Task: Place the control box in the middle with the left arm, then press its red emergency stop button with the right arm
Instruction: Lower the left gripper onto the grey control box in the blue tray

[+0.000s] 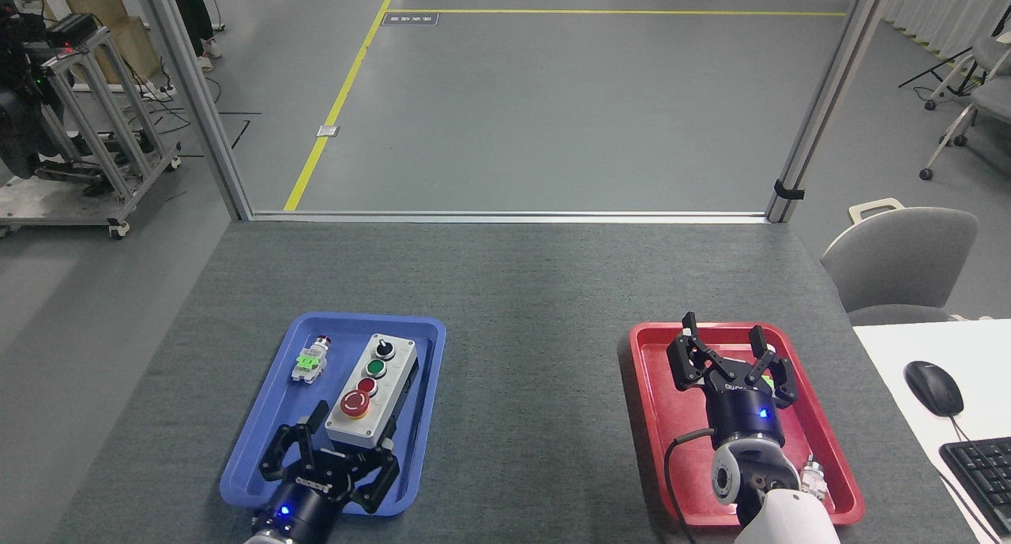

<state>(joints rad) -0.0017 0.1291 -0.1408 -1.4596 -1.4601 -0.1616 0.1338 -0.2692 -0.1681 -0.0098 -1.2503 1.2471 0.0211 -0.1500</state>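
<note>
A: What is sitting nearest at the left?

B: The left tool [342, 449] is hovering over the near end of the blue tray [261, 457], its fingers spread wide and gripping nothing. Its fingertips are lying just short of the near end of the control box [373, 388]; whether they are touching it cannot be told.

A: And where is the control box lying?

B: It is resting inside the blue tray, along its right side, its long axis running near to far. The red emergency stop button [355, 403] is occupying the near end of its row, followed farther on by a small red button [366, 385], a green button [377, 366] and a black knob [384, 347].

A: Anything else in that tray?

B: A small silver push-button [309, 360] with a green tag is lying to the left of the box, apart from it.

A: And the right side?

B: The right tool [725, 349] is hanging over the red tray [667, 457], fingers open and empty. The middle [537, 354] of the tabletop is showing as dark-grey felt between the two trays.
</note>
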